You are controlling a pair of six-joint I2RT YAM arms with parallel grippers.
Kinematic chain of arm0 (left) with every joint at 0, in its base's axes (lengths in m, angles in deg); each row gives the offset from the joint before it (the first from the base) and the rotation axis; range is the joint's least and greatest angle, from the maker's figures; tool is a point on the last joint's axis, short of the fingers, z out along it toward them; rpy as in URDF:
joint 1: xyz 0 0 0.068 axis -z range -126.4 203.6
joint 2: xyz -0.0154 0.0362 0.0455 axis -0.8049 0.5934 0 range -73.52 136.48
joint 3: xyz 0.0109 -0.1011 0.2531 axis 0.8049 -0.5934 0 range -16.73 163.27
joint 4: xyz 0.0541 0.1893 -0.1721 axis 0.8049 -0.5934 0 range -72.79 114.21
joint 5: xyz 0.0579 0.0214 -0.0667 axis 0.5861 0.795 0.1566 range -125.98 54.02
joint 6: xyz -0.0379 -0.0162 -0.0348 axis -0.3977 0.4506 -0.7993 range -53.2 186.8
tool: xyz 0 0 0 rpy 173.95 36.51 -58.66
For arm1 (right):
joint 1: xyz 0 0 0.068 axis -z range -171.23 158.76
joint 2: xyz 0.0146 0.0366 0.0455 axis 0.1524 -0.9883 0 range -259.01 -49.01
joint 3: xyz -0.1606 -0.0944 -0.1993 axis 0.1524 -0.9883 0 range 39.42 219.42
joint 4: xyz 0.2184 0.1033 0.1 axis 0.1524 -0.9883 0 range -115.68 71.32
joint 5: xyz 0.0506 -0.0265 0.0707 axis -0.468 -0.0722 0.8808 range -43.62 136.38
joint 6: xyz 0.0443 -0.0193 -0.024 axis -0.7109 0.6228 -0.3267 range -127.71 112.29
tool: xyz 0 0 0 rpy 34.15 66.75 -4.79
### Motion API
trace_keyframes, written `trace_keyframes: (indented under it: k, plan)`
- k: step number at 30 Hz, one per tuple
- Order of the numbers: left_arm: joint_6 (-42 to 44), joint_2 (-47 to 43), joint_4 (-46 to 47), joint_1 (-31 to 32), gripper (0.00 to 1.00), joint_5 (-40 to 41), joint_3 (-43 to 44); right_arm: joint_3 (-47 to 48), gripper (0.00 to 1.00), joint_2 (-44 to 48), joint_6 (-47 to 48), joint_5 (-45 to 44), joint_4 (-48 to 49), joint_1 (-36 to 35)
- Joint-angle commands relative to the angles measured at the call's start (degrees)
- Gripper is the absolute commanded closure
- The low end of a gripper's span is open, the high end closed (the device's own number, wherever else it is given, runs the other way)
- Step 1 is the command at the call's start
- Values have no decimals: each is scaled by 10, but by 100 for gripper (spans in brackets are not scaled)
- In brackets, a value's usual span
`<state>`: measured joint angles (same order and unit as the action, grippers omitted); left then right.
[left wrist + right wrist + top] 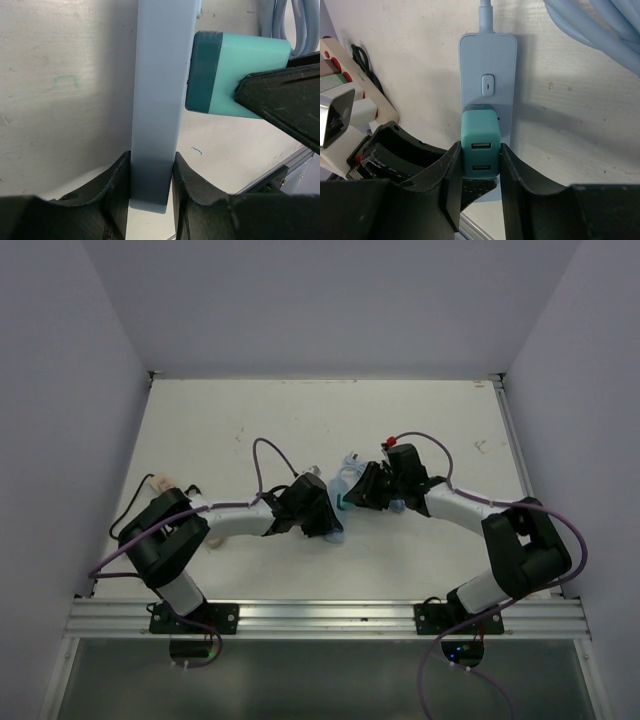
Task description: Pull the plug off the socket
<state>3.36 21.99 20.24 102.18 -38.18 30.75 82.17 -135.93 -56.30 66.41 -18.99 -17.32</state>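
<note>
Clearly, left pincer clamps the socket; right pincer grasps the inserted plug.

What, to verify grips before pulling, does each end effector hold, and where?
Left end effector: power strip, one end. Right end effector: teal USB charger, both sides.

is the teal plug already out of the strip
No, the teal plug sits flush against the face of the blue power strip, pinched by the jaws of the right gripper.
</note>
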Motion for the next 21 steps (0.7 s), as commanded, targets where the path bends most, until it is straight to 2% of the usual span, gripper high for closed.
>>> trace_keyframes:
  k: [1, 9, 15, 21]
  plan:
    - [-20, -14, -134, -23, 100, 134, -37, -22, 100, 24, 16, -14, -72, 36]
    - [-44, -15, -150, -37, 100, 139, -55, -29, 100, 52, 16, -16, -79, 45]
    - [-57, -13, -184, -38, 100, 176, -51, -24, 100, 82, -6, -20, -104, 47]
    - [-49, -13, -169, -37, 100, 163, -53, -20, 100, 111, -11, -27, -97, 66]
